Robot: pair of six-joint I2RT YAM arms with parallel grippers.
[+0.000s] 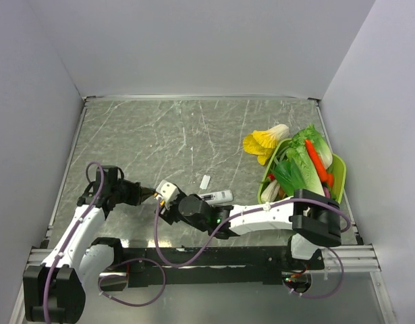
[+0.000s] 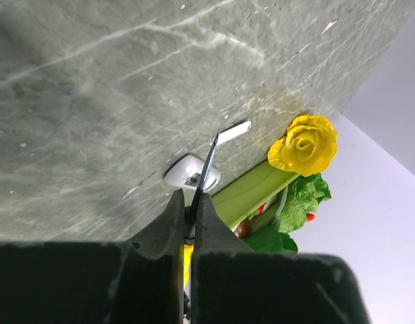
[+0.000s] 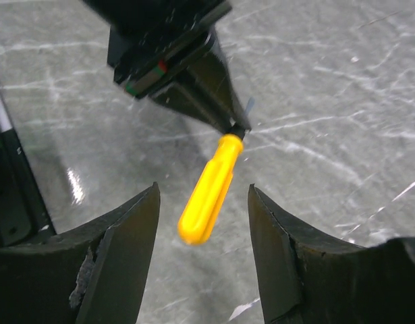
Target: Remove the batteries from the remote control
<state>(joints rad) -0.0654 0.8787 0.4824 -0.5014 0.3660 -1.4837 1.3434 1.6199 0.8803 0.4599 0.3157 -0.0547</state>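
Both arms reach inward in the top view, where the left gripper [image 1: 151, 194] and right gripper [image 1: 162, 200] meet nose to nose. The remote control [image 1: 217, 197] lies flat on the table [image 1: 160, 135] beside the right forearm, clear of both jaws and near a small white plate [image 1: 205, 181].

Left wrist view: the jaws are clamped on a yellow-handled tool [image 2: 208, 162]. The remote lies on the table ahead of the fingertips, apart from them.

Right wrist view: the jaws are spread wide. The yellow handle sits between them, touching neither.
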